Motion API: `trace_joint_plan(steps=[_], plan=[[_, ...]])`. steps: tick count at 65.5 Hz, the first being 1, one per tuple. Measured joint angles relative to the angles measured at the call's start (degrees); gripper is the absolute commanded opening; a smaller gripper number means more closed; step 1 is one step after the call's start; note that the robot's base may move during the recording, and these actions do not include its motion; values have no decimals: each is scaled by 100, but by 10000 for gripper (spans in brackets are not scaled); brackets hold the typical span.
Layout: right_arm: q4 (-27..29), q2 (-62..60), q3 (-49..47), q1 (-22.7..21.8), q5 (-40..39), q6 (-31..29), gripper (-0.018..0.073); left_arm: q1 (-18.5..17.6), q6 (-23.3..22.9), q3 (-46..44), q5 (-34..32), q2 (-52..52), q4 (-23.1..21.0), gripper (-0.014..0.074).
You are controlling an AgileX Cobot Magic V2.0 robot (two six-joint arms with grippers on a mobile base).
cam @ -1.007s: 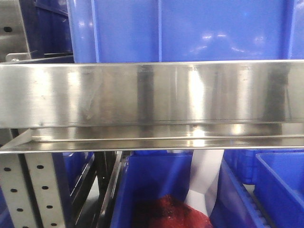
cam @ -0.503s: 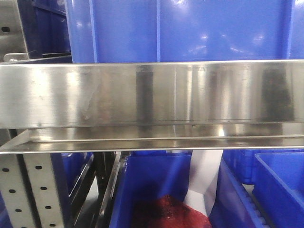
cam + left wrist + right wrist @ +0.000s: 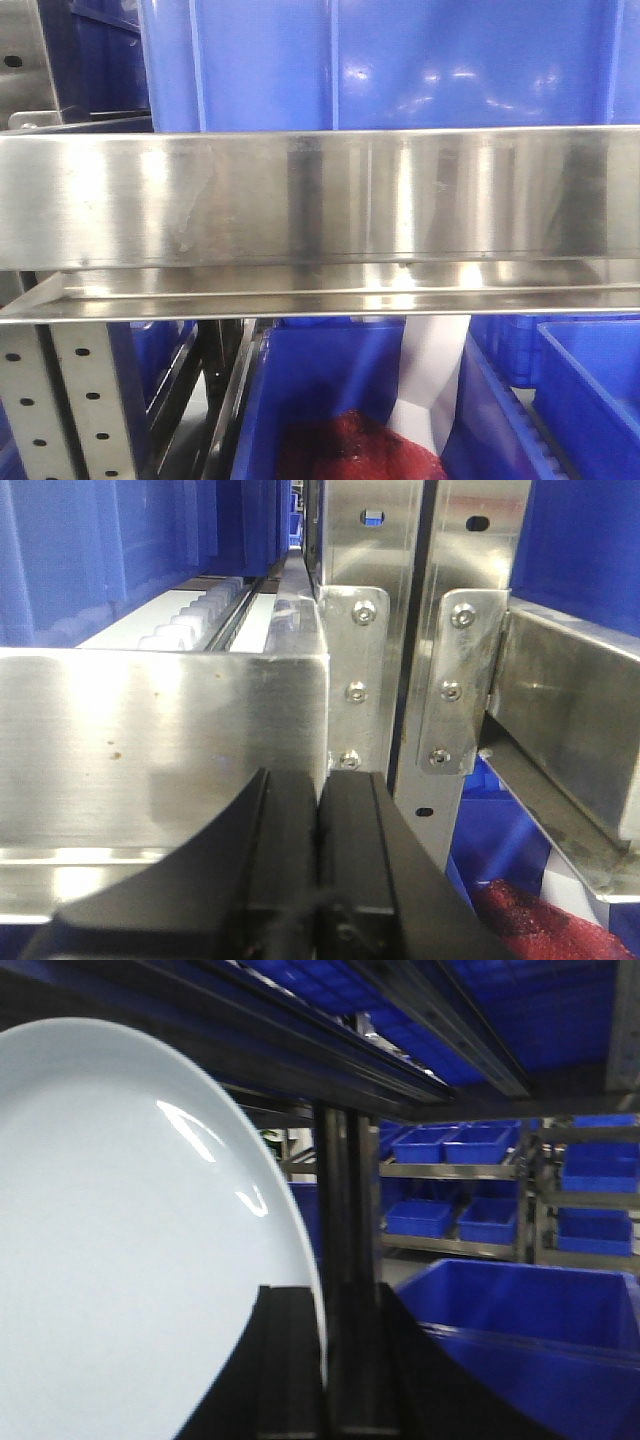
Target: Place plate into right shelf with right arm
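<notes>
The plate (image 3: 120, 1240), glossy pale bluish-white, fills the left of the right wrist view and stands on edge. My right gripper (image 3: 322, 1300) is shut on the plate's rim, one black finger on each side. Dark rails of the right shelf (image 3: 330, 1050) run overhead, with an upright post (image 3: 340, 1210) just behind the fingers. In the front view a broad steel rail of the shelf (image 3: 320, 200) crosses the frame; neither plate nor arm shows there. My left gripper (image 3: 320, 780) is shut on nothing, close to a steel rail (image 3: 160, 740).
A blue bin (image 3: 400, 60) sits on the rail. Below are more blue bins, one holding a red mesh bundle (image 3: 350, 450) and a white sheet (image 3: 432, 370). A perforated post (image 3: 70, 400) stands at the left. A large blue bin (image 3: 530, 1310) lies right of the plate.
The front view has slid very slightly and the reflections on the steel rail have shifted. Nothing else has visibly changed.
</notes>
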Motion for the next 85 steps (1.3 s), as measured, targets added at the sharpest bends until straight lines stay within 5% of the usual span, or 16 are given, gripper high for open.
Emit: trace_joint_plan(steps=[17, 45, 70, 85], plan=[[58, 849, 1, 0, -780, -195, 97, 0, 0, 0, 0, 0, 0, -47], [71, 1165, -3, 0, -471, -590, 457, 0, 0, 0, 0, 0, 0, -47], [71, 665, -12, 0, 198, -614, 420, 0, 0, 0, 0, 0, 0, -47], [71, -391, -12, 0, 973, -673, 111, 0, 0, 0, 0, 0, 0, -47]])
